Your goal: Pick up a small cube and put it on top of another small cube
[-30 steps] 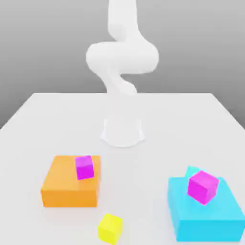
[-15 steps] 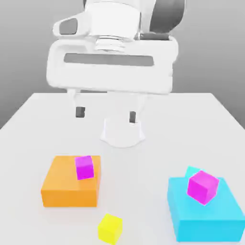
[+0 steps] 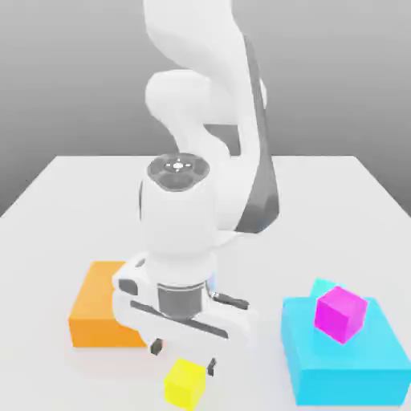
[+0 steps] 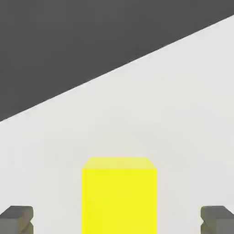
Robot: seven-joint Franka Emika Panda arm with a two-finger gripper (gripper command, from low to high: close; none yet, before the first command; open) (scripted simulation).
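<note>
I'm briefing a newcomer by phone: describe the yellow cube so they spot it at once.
On the pale table, find the big orange block at the exterior view's left and the cyan block at its right. The yellow cube sits between them, near the picture's bottom edge, below the open gripper. Unlike the magenta cube, it's yellow.

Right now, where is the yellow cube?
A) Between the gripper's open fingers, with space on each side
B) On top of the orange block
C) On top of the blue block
A: in the hand view the yellow cube sits between the two wide-apart fingers, with pale table showing on both sides of it.
</note>
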